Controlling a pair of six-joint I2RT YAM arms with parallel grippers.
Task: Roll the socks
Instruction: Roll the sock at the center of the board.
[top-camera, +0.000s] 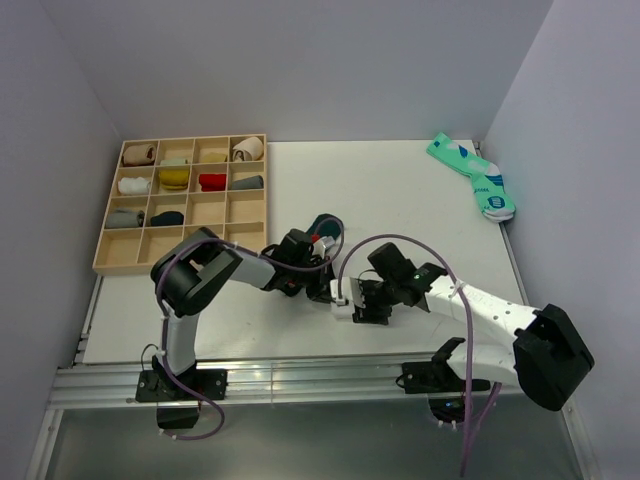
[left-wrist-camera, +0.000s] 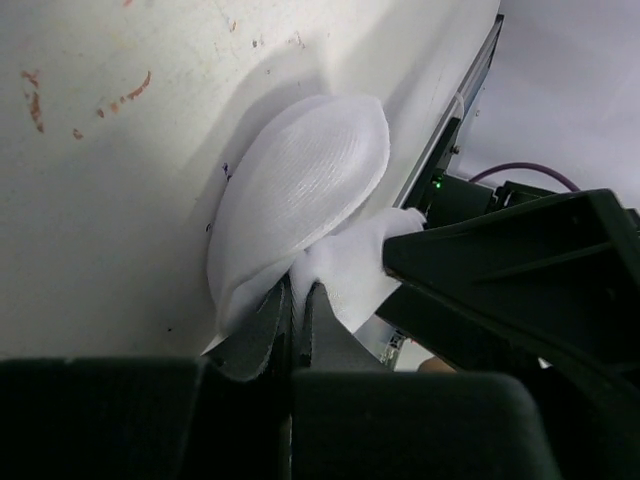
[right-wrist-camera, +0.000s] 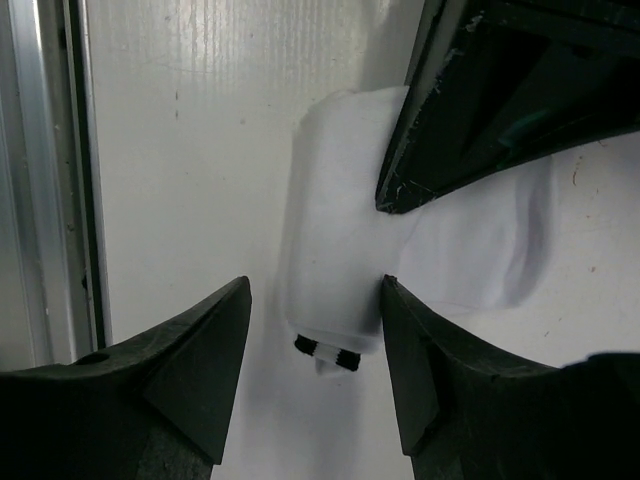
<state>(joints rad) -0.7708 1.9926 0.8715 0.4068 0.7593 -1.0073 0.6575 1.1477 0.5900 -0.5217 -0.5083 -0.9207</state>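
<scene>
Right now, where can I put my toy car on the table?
Free: the white tabletop between the wooden compartment tray and the mint-green socks, and the corner in front of that tray. Crowded: the middle front, where the left gripper and right gripper meet at the white sock near the dark green sock.

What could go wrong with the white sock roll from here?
Left claw pinches only a thin fold of the white sock; it could slip and the roll loosen. Right claw stands open around the roll, close to the left one; closing might hit it.
</scene>
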